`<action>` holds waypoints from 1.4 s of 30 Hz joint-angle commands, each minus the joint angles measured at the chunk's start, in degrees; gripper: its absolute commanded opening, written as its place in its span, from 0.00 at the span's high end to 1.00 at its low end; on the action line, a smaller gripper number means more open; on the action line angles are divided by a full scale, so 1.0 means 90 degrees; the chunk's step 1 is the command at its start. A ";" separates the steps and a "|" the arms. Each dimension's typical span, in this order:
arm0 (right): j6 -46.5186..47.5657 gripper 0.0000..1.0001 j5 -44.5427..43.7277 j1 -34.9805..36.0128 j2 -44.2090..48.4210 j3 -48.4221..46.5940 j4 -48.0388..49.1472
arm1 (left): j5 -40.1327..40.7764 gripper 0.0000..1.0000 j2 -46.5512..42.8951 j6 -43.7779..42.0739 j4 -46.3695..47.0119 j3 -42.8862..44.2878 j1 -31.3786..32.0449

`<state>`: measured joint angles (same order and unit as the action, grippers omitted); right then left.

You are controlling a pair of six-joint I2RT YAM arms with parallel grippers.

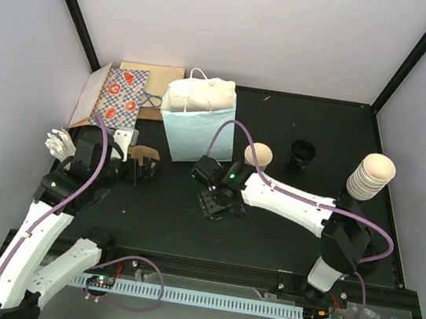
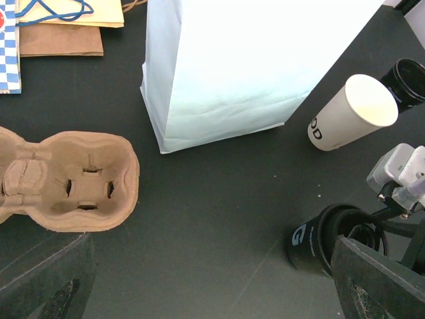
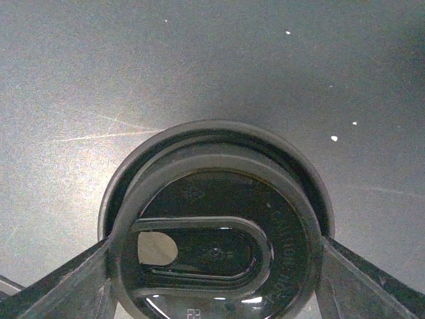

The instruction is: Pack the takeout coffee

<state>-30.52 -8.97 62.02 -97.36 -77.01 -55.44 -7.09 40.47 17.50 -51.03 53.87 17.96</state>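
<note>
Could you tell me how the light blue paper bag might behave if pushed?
The light blue paper bag stands tall on a narrow base, so it may tip or slide. Its creased paper walls would probably buckle.

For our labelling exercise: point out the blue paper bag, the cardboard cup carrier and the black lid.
blue paper bag [image 2: 252, 60], left wrist view, front face.
cardboard cup carrier [image 2: 89, 183], left wrist view, cup well.
black lid [image 3: 219, 246], right wrist view, top.

An open-topped cream-white cup [image 1: 259, 155] is stood upright at mid-table. A stack of cups [image 1: 371, 175] is nested, mouths up, at the right. A black cup [image 1: 302, 155] is stood between them. A lid [image 3: 219, 246] (sip opening visible) is set nearer, left of the single cup.
</note>
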 commanded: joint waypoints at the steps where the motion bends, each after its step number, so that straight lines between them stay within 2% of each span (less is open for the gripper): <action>1: -0.0018 0.24 -0.0166 0.0022 0.0094 -0.0076 0.0040 | 0.0070 0.01 -0.0053 -0.0133 -0.0029 0.0072 -0.0052; 9: 0.0105 0.25 -0.0392 0.0020 0.0487 -0.0073 0.0042 | 0.0413 0.01 0.0091 -0.0120 -0.0071 0.0201 -0.0052; 16: 0.0271 0.25 -0.0602 -0.0074 0.0811 0.0026 -0.0086 | 0.0631 0.01 0.0821 -0.0191 -0.0134 0.0782 -0.0197; 23: 0.0425 0.26 -0.0586 -0.0293 0.1267 0.0357 -0.0057 | -0.0046 0.01 0.1807 -0.0238 0.0153 0.1703 -0.0609; 27: 0.0453 0.26 -0.0576 -0.0397 0.1521 0.0564 -0.0031 | -0.0542 0.01 0.2563 -0.0270 0.0375 0.2406 -0.0647; 30: 0.0458 0.26 -0.0599 -0.0452 0.1706 0.0681 -0.0057 | -0.0574 0.01 0.3289 -0.0243 0.0326 0.3159 -0.0734; 36: 0.0446 0.27 -0.0610 -0.0532 0.2126 0.0876 -0.0153 | -0.0601 0.06 0.5234 -0.0379 -0.0566 0.5241 -0.1069; 42: 0.0415 0.27 -0.0668 -0.0589 0.2493 0.0940 -0.0312 | -0.0575 0.14 0.6478 -0.0588 -0.1143 0.6456 -0.1077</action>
<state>-26.92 -13.15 57.25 -77.23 -68.99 -56.93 -11.46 94.28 14.52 -55.00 105.78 8.47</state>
